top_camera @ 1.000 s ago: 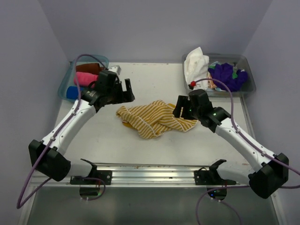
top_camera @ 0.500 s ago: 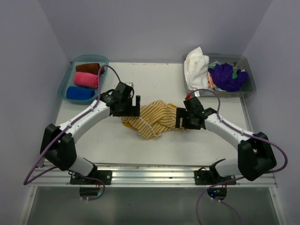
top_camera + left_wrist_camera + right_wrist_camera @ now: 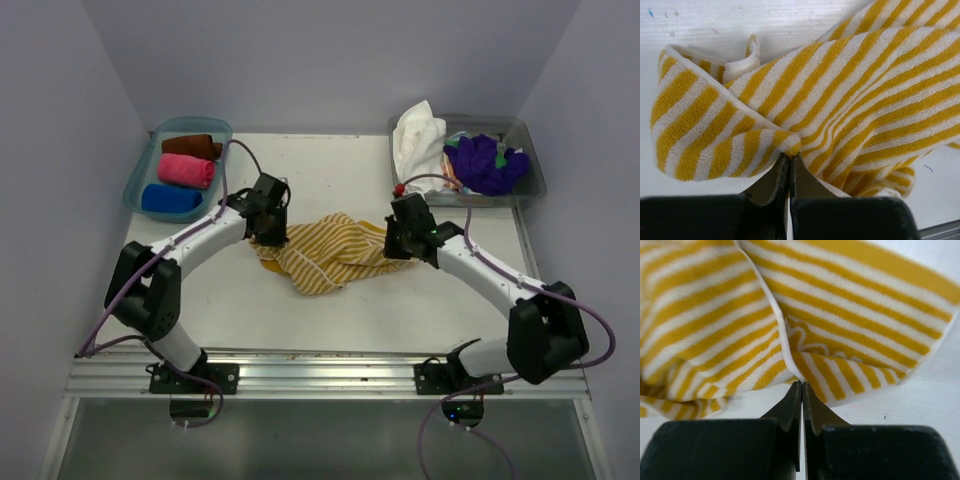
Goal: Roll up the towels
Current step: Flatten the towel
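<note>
Near the middle of the top view, the yellow striped towel (image 3: 330,252) lies crumpled on the table (image 3: 330,170), with my left gripper (image 3: 790,159) and right gripper (image 3: 801,387) pinched tight on its two ends, so I think I can pull it flat for rolling.

One towel (image 3: 330,252) lies mid-bench (image 3: 330,170). The left gripper (image 3: 269,234) meets its 9 o'clock edge, the right gripper (image 3: 398,242) its 3 o'clock edge. At the bench's 10 o'clock, the left tray (image 3: 137,178) holds three rolled towels (image 3: 185,171). At 2 o'clock, the right tray (image 3: 536,168) holds loose towels (image 3: 482,162).
</note>
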Tool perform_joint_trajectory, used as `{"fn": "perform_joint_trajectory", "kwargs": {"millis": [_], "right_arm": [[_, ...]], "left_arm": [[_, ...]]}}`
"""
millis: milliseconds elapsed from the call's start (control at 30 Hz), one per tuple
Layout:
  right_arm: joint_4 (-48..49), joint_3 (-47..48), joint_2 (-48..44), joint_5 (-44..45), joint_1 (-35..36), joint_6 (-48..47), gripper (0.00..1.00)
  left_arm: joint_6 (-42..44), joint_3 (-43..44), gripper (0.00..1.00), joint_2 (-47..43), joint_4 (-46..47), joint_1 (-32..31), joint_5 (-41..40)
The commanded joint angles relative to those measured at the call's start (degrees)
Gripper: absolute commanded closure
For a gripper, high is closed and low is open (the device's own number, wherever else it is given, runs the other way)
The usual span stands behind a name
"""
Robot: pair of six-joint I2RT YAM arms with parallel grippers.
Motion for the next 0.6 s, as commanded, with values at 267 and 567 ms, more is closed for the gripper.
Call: {"fn": "perform_joint_trajectory", "kwargs": {"millis": [267,567], "right_arm": [[-5.83,18.54,-17.06,2.99,-0.07,-2.24,1.00],[-10.22,31.73,-23.04,3.25,-0.15,-2.50,1.00]], "left_arm": [[5.82,17.23,1.00,-16.99,-3.15,12.48,2.95],[8.46,36.93,1.00,-20.78,-8.96,12.58,2.86]]}}
